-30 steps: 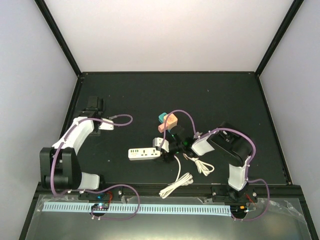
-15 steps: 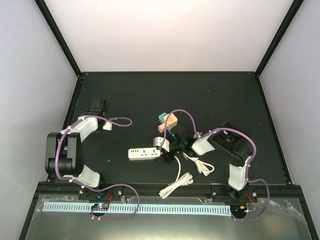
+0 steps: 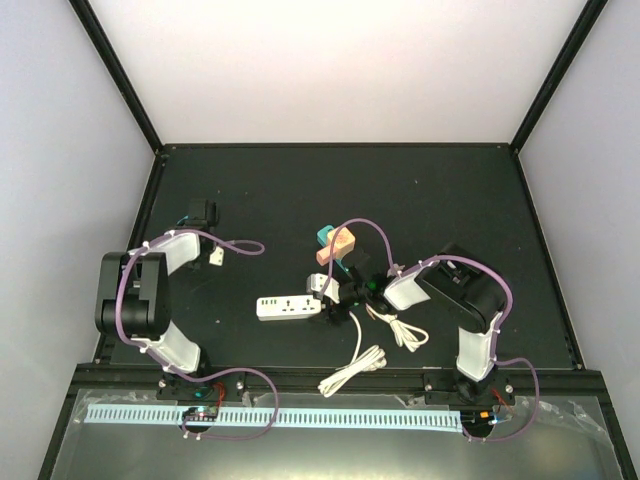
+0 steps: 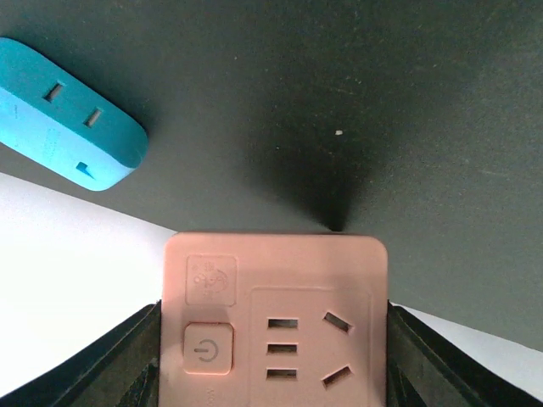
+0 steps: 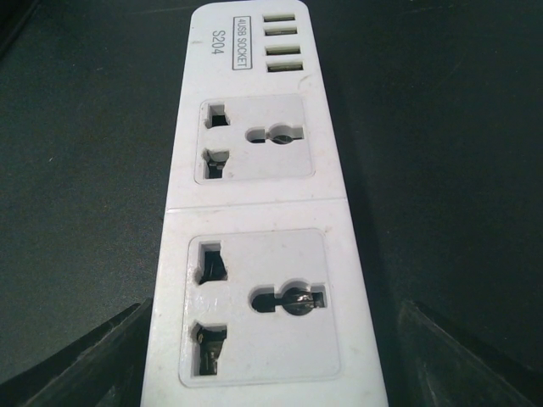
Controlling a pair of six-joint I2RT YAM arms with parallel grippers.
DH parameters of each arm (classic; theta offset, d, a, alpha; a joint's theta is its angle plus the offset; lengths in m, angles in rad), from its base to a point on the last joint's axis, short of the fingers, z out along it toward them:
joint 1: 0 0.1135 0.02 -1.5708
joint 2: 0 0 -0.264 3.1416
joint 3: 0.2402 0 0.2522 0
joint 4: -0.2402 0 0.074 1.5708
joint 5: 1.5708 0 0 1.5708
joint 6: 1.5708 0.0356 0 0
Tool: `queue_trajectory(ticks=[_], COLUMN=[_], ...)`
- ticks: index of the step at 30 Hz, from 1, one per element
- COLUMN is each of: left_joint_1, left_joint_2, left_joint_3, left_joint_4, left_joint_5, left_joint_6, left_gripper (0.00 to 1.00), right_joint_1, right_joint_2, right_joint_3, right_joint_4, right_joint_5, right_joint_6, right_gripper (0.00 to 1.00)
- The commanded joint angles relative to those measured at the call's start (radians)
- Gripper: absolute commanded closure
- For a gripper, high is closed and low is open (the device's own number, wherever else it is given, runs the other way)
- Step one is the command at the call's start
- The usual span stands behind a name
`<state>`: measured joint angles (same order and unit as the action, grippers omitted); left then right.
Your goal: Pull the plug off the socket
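The white power strip point(image 3: 288, 307) lies at table centre. In the right wrist view point(image 5: 263, 254) both of its visible sockets are empty. A white cord point(image 3: 352, 365) runs toward the near edge. My right gripper point(image 3: 338, 296) is at the strip's right end, and its fingers point(image 5: 110, 356) flank the strip's sides closely. My left gripper point(image 3: 200, 213) is far left, away from the strip. In the left wrist view its spread fingers point(image 4: 127, 356) flank a pink socket block point(image 4: 276, 318).
A pink socket block point(image 3: 338, 243) and a teal adapter point(image 3: 322, 236) lie behind the strip; another teal one shows in the left wrist view point(image 4: 72, 119). A coiled white cable point(image 3: 402, 332) lies right of the strip. Purple arm cables loop over the table.
My left arm has moved its elbow forward, and its gripper has shifted slightly along the far left. My right arm and the strip have stayed put.
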<state>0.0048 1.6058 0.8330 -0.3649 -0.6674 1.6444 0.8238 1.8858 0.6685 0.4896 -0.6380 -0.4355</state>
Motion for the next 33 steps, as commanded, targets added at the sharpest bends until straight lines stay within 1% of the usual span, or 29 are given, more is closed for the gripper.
queue_trajectory(ticks=[1,3,5,7,12,15,21,26,29,32,33], left_joint_1=[-0.009,-0.011,-0.016,-0.020,-0.030,-0.033,-0.037,-0.038,-0.038,-0.040,-0.042], left_joint_2=[0.024,0.031,0.035,0.037,0.040,0.041,0.023,0.021,0.012,-0.008,-0.015], left_joint_3=[0.005,0.004,0.008,0.018,0.066,0.099,0.094,0.096,0.107,0.158,0.186], left_joint_4=[0.014,0.011,0.004,-0.019,-0.123,-0.192,-0.198,-0.204,-0.225,-0.320,-0.367], left_joint_5=[-0.049,-0.050,-0.051,-0.045,-0.006,0.018,0.035,0.038,0.052,0.099,0.126], left_joint_6=[-0.021,-0.028,-0.038,-0.056,-0.133,-0.174,-0.178,-0.188,-0.204,-0.261,-0.289], left_gripper=[0.65,0.61,0.60,0.56,0.40,0.33,0.26,0.14,0.11,0.09,0.05], right_joint_1=[-0.008,-0.008,-0.008,-0.009,-0.008,-0.008,-0.008,-0.008,-0.008,-0.008,-0.008], right_joint_2=[-0.002,-0.001,0.000,0.001,0.001,0.001,0.003,0.001,0.000,-0.003,-0.004], right_joint_3=[-0.011,-0.011,-0.012,-0.013,-0.013,-0.012,-0.012,-0.012,-0.013,-0.014,-0.012], right_joint_4=[-0.033,-0.034,-0.034,-0.033,-0.032,-0.033,-0.033,-0.032,-0.032,-0.035,-0.034], right_joint_5=[0.007,0.010,0.009,0.007,0.006,0.006,0.005,0.004,0.003,0.001,0.001], right_joint_6=[0.011,0.007,0.005,0.006,0.005,0.005,0.005,0.005,0.004,0.003,0.004], right_gripper=[0.21,0.21,0.21,0.21,0.21,0.21,0.21,0.21,0.21,0.21,0.21])
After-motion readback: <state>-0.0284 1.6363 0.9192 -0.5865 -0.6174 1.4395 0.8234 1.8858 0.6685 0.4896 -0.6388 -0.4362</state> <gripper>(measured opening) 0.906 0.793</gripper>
